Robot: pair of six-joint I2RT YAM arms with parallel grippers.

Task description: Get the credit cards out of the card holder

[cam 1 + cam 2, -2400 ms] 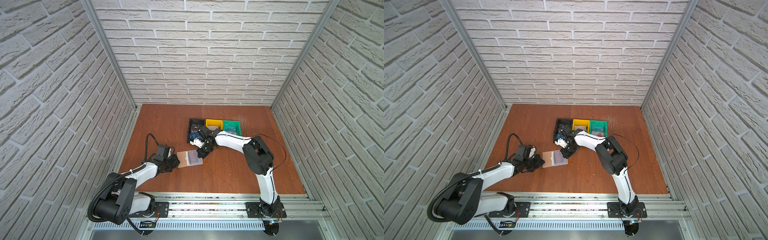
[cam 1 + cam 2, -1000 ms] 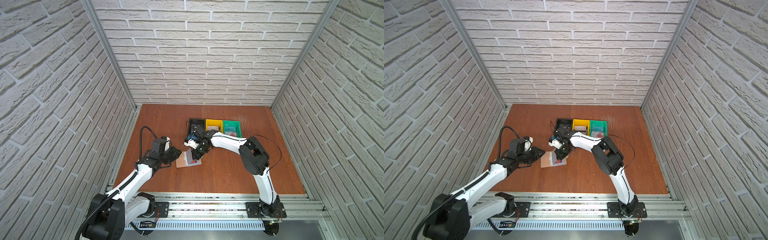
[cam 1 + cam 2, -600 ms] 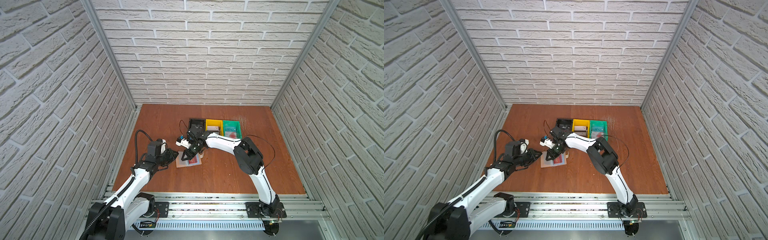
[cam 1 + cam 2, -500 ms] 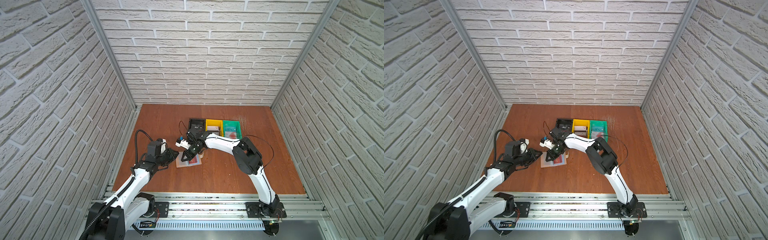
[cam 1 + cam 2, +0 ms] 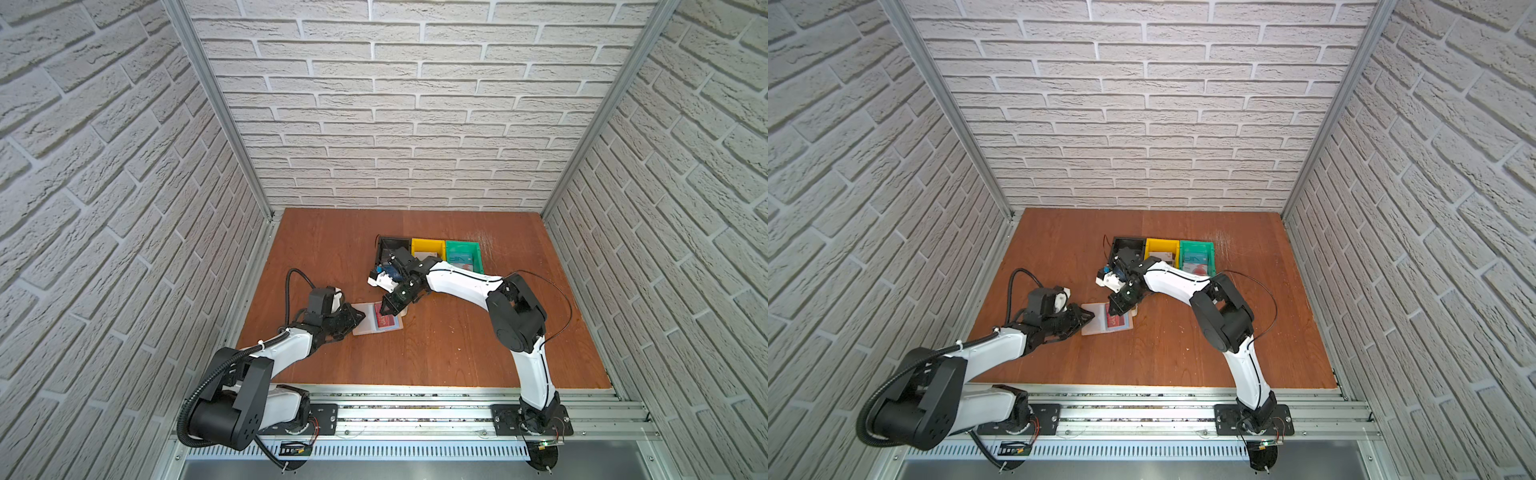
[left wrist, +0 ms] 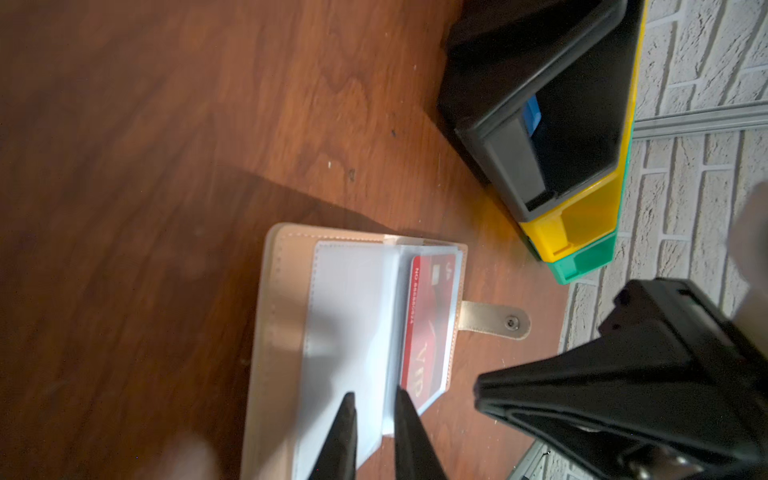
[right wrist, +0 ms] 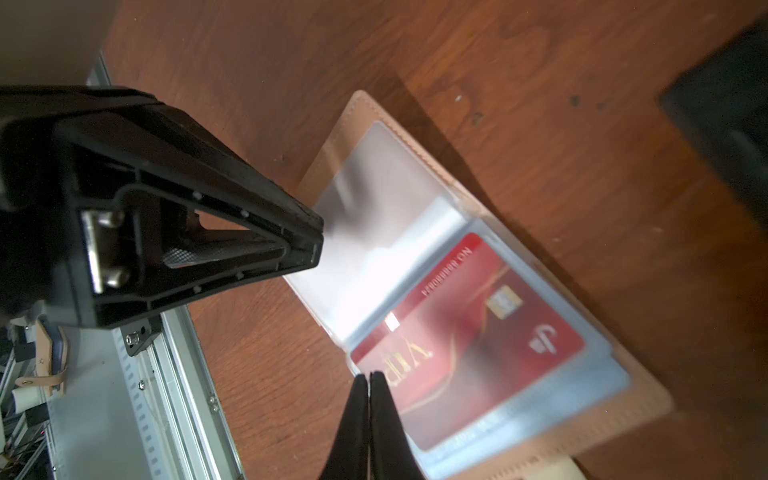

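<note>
Got the card holder (image 5: 370,323) lying open, flat on the wood table (image 5: 436,353), left of centre and a bit closer to the front than the row of bins. Sitting right between the two claws, one at each end.

Red card (image 7: 478,332) w/ gold "VIP" lettering tucked in the sleeve on the half w/ the snap tab (image 6: 494,321). Tab sticking out flat on the table on that side.

Left claw (image 6: 374,392): reaching in low at the holder's outer edge, rolled on its side, jaws nearly together w/ just a thin gap. Clear sleeve (image 6: 353,311) page lying flat beyond the tips, so nothing pinched in that gap.

Right claw (image 7: 369,376): jaws pressed tight together, nothing between them. Tips pointing down at the corner of the red card by the fold, next to the lettering. Can't tell if actually touching the plastic or hovering just over it.

Further back: black bin (image 5: 395,239), yellow bin (image 5: 428,241), green bin (image 5: 478,257), touching side by side in a row. Pale card (image 5: 424,254) lying in the yellow one, bluish-grey card (image 5: 459,259) in the green one. Right arm's wrist covering part of the black bin in both top views.
</note>
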